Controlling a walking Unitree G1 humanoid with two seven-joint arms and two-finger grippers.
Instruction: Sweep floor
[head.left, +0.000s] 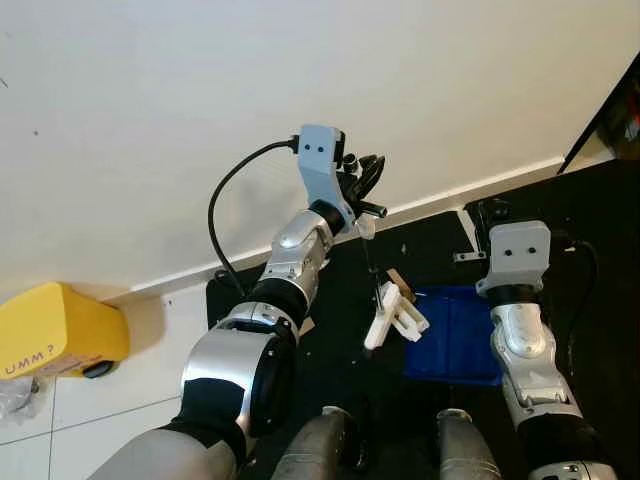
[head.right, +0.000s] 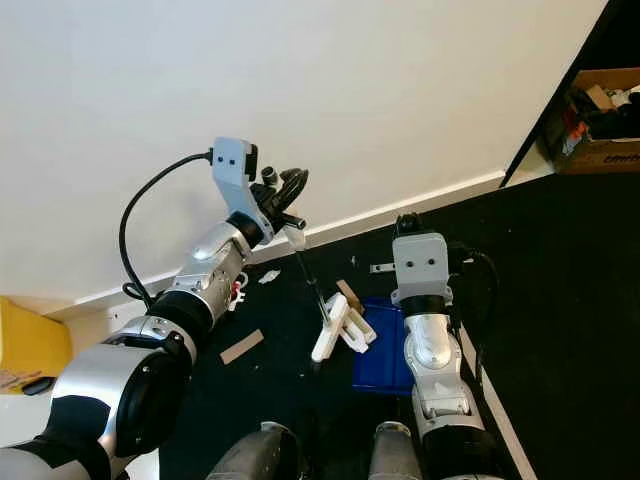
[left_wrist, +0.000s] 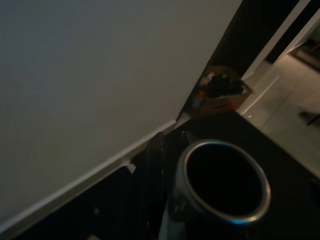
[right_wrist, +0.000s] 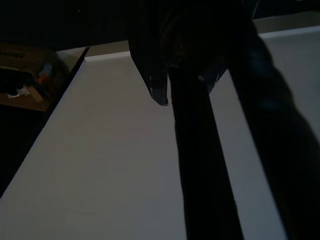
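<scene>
Broom (head.right: 335, 325): white head on the black floor mat (head.right: 560, 300), thin dark handle running up to the left gripper (head.right: 285, 205), fingers pinching its top. Blue dustpan (head.right: 385, 345) just beside the head; right gripper (head.right: 410, 225) above it, finger state unclear. Judgement: short strokes toward the pan, head kept flat. Cardboard scrap (head.right: 242, 346) nearby. White wall (head.right: 300, 80), cardboard box (head.right: 600, 120), yellow bin (head.left: 60, 330).

Left arm (head.left: 300, 250) casing: brushed silver metal, slight sheen. Wall (head.left: 150, 120): matt, smooth paint. Floor mat (head.right: 560, 280): black, matt, cloth-like. Dustpan (head.left: 455, 335): blue plastic, smooth. Brush head (head.left: 393, 315): white plastic, glossy. Scrap (head.right: 242, 346) on mat: brown cardboard. Yellow box (head.left: 60, 330): smooth plastic, soft shine.
</scene>
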